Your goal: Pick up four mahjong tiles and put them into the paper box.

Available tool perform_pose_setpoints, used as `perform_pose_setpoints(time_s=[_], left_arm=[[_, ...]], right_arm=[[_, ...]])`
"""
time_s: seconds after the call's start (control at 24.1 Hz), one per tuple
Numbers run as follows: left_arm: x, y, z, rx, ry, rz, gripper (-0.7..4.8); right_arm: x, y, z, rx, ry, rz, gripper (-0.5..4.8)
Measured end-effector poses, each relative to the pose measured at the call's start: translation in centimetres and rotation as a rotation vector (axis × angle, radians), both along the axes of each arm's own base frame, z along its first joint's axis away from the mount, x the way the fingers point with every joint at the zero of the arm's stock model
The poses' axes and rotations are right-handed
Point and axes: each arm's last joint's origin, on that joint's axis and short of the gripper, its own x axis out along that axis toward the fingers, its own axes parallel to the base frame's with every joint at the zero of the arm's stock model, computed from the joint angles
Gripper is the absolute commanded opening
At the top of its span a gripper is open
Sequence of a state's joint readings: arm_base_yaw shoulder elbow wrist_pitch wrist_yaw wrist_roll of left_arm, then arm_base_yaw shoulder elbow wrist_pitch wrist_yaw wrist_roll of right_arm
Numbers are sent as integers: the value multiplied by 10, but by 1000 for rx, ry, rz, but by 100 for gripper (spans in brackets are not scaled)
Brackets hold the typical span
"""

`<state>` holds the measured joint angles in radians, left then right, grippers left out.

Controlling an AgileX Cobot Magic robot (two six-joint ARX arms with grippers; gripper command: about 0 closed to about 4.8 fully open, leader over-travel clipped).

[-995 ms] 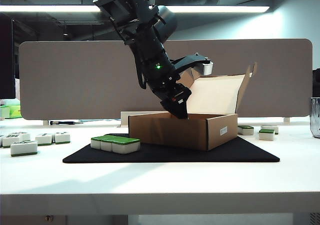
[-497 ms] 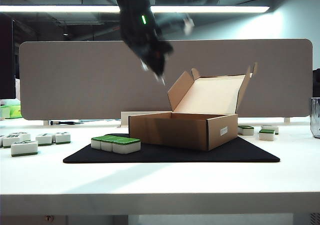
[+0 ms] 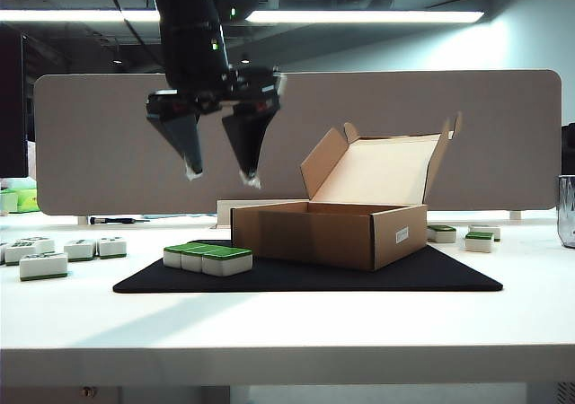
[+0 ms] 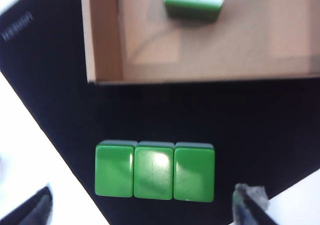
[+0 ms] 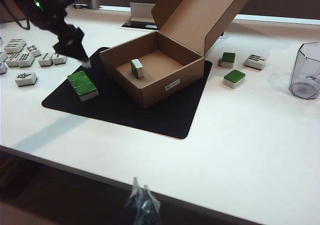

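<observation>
On the black mat [image 3: 377,278], three mahjong tiles [image 4: 155,171] sit touching. The left gripper [image 3: 221,176] hangs wide apart above; the right gripper's [image 5: 140,201] tips look pressed together, off the table. Grabbing one tile could bump its neighbours crooked.

The left gripper [image 3: 222,178] hangs with jaws spread in clear air above the row of three mahjong tiles [image 3: 207,258] on the black mat [image 3: 404,276]. Just right, the paper box [image 3: 328,233] wall and raised lid block sideways passage. The right gripper [image 5: 141,201], jaws together, stays well back.

Glossy tiles [image 4: 154,171], matt cardboard box [image 3: 305,233]
</observation>
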<state>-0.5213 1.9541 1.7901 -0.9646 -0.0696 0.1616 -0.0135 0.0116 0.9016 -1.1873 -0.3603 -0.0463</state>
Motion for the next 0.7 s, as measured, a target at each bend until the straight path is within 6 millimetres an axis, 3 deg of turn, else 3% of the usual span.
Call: perform_pose_setpoints(time_s=[0.37, 0.7], left_arm=[[15, -5, -51, 74, 137, 58, 479], [22, 5, -59, 72, 159, 185, 479]], right_arm=[[0, 0, 0, 0, 0, 0, -1], [0, 0, 0, 0, 0, 0, -1]])
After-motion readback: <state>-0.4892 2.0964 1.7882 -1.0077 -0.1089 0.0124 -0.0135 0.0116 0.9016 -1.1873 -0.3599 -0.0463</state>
